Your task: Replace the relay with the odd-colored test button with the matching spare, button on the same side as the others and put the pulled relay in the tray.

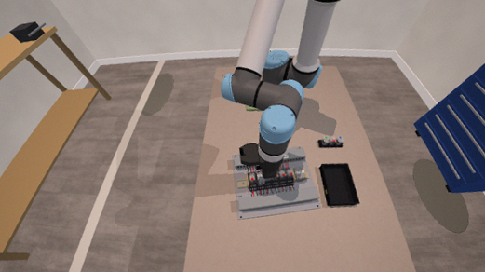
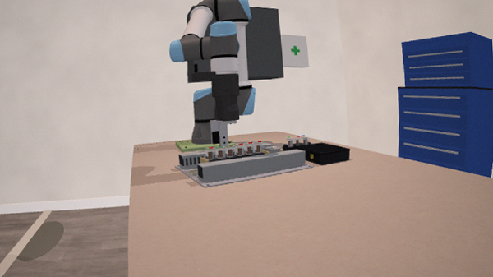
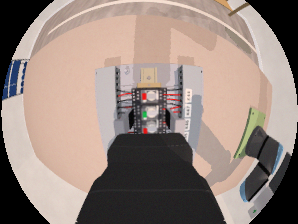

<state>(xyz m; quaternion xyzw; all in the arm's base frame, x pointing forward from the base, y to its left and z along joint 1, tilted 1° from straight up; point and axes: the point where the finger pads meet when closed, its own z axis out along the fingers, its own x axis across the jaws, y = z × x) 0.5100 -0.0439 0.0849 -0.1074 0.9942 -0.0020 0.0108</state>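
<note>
A row of relays is plugged into the grey panel; it also shows in the exterior view. Most buttons look red. In the wrist view one relay in the row has a green button, with a red-button relay beyond it. My gripper is open and empty. It points straight down and hangs just above the left part of the row. Its fingertips show on either side of the row in the wrist view. A small holder with spare relays stands to the right of the panel. The black tray lies in front of it and looks empty.
A green board lies behind the panel near the arm's base. A blue tool cabinet stands to the right of the table. A wooden shelf stands at the left wall.
</note>
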